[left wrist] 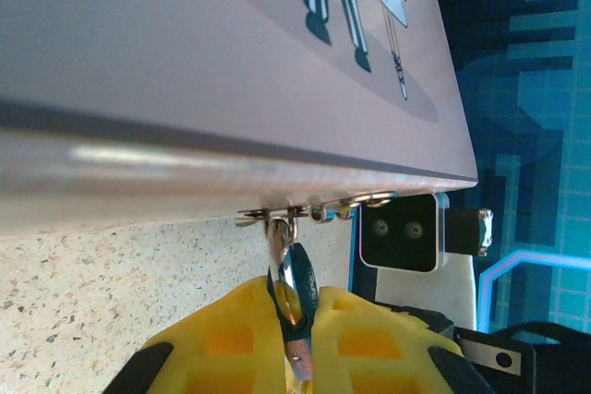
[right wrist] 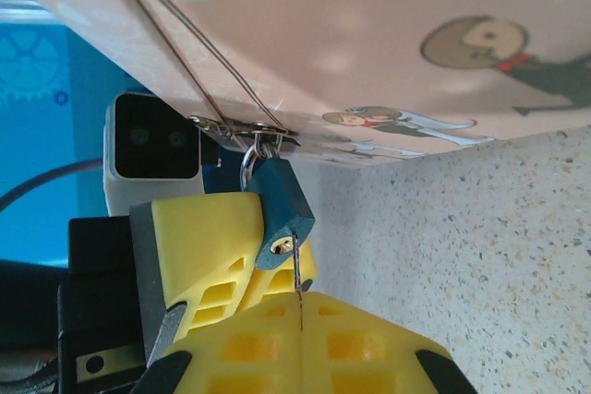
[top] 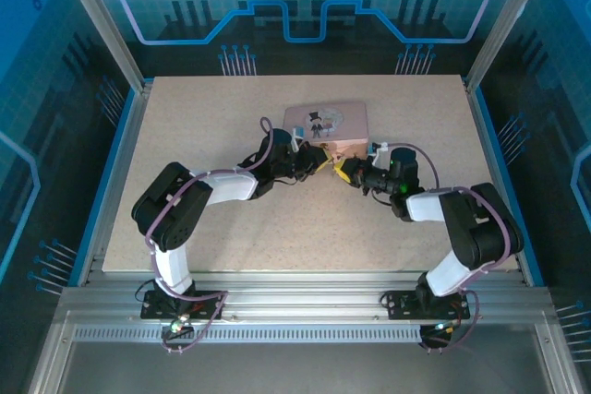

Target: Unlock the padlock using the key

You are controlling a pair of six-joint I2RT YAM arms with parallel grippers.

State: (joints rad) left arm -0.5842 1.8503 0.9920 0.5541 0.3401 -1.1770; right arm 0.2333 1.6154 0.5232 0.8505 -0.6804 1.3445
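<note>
1. Left jaws are clamped on the padlock (right wrist: 280, 209) body. It hangs by its shackle from the hasp (right wrist: 240, 126) at the front edge of the pink box (top: 325, 122), well above the counter (top: 231, 228).
2. Right jaws are pinched together on the key (right wrist: 298, 297), with the blade tip at the keyhole. Insertion depth: can't tell.

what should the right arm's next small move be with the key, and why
Probably nudge the right gripper sideways so the key lines up with the brass keyway, then ease it in. The left gripper clamps the padlock hanging on the pink box, and the key's tip sits at the lock's bottom face, seemingly just beside the keyway; whether it has entered is unclear.
</note>
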